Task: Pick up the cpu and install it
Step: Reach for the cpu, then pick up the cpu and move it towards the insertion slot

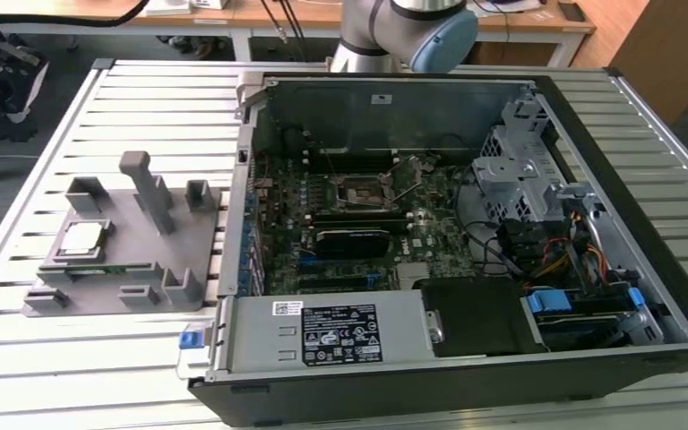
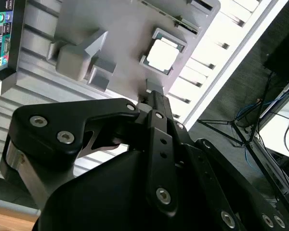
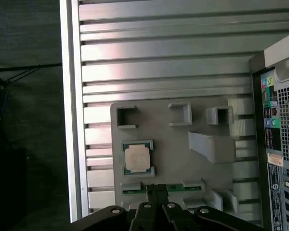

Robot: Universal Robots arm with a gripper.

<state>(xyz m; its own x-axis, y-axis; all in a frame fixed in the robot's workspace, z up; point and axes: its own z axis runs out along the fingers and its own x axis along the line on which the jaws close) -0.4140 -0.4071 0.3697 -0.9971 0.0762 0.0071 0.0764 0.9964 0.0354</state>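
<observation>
**Claw (image 3: 157,190) pressed together and empty above the fixture's edge**

In both wrist views the claw's fingers meet at their tips with nothing between them. They hang above the edge of the grey fixture (image 3: 178,159), near the cpu (image 3: 137,158) but not touching it.

The cpu lies flat in a shallow framed nest on that fixture. The fixture rests on the slatted tabletop (image 1: 141,98), just beside the open computer case (image 1: 631,206) on the exterior view's left. The empty socket (image 1: 365,190) sits on the board inside the case, well apart from the chip.

The cpu is a small, thin square. Its top is a pale silver-grey metal that catches the light, and a narrow green border shows around it.

It is probably light and rigid. The metal top looks smooth and likely slippery, and the underside contacts are probably delicate. The best hold is likely across two opposite edges where the nest's frame leaves gaps. A light grip should do, keeping the chip level so it does not tilt or scrape.
</observation>
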